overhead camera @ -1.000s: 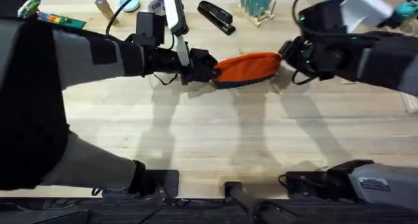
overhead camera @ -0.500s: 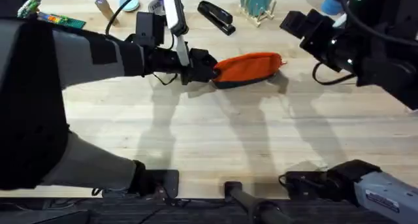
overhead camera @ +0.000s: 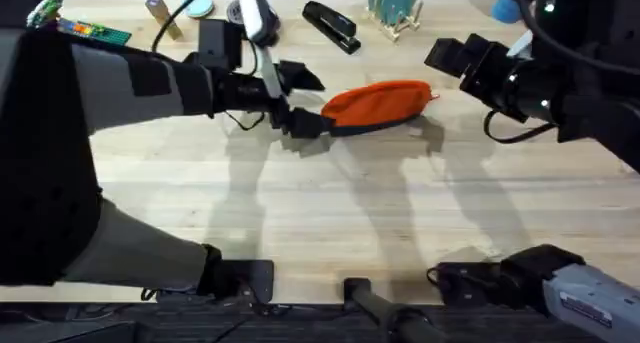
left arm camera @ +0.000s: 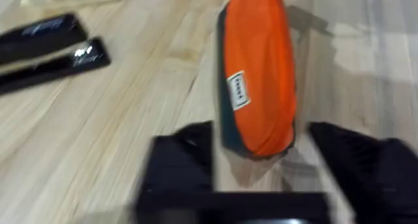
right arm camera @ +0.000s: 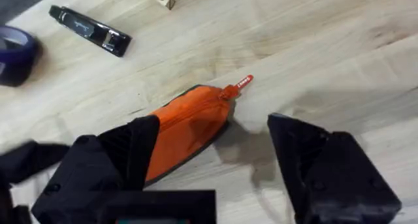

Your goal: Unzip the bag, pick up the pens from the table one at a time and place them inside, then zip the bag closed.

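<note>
The orange bag (overhead camera: 378,104) lies on the table (overhead camera: 330,213) at mid-back, its zipper looking closed with the red pull (right arm camera: 239,84) at its right end. My left gripper (overhead camera: 305,103) is open, one finger on each side of the bag's left end; in the left wrist view the bag (left arm camera: 260,80) reaches between the spread black fingers (left arm camera: 181,160) without being pinched. My right gripper (overhead camera: 442,55) hovers open, above and to the right of the bag's right end. In the right wrist view the bag (right arm camera: 186,129) lies beneath the gripper. The pens are out of view.
A black stapler (overhead camera: 330,26) lies behind the bag, also seen as the stapler (right arm camera: 88,29) in the right wrist view. A rack with teal plates (overhead camera: 393,5) stands at the back. Coloured bricks (overhead camera: 85,28) sit at the back left, a dark tape roll (right arm camera: 13,54) near the stapler.
My left gripper has opened and let go of the bag's left end. My right gripper has left the bag's right end and risen away to the right.
</note>
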